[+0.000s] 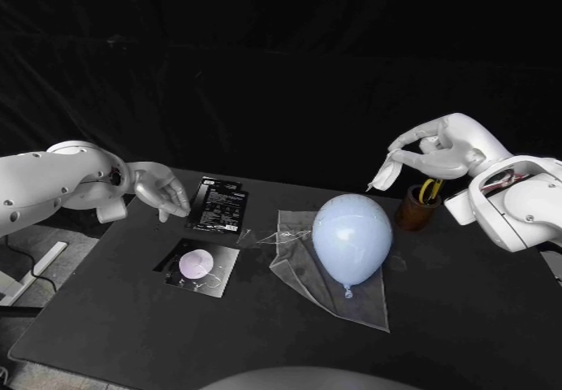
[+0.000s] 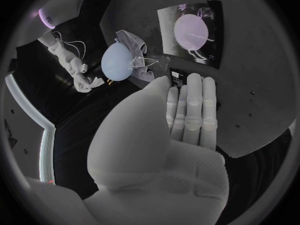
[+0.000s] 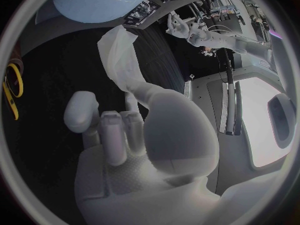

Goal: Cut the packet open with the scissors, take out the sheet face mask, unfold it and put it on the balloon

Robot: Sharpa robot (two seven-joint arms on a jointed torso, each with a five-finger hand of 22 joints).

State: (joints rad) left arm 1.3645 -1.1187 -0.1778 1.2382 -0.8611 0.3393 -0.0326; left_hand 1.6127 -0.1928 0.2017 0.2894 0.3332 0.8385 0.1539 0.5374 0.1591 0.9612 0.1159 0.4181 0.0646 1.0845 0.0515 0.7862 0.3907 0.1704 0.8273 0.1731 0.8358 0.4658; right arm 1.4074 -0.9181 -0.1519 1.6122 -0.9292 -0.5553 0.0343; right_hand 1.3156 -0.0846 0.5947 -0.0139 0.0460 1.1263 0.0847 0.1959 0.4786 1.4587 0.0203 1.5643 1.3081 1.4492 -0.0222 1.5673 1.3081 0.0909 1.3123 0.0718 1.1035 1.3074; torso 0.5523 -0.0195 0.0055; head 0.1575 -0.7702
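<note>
Fingers of the right hand [image 1: 431, 150] pinch the folded white sheet face mask [image 1: 384, 172] aloft near the worktop's [image 1: 140, 325] far right corner, probably for unfolding over the pale blue oval balloon [image 1: 352, 234] mid-worktop, while the left hand [image 1: 162, 192], fingers straight and empty, hovers beside the black packet [image 1: 220, 205].

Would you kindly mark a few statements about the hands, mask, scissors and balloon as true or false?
1. The right hand holds the white sheet mask. True.
2. The scissors are in the left hand. False: they stand in the brown cup.
3. The mask covers the balloon. False: the balloon is bare, lying on clear plastic.
4. The left hand holds nothing. True.
</note>
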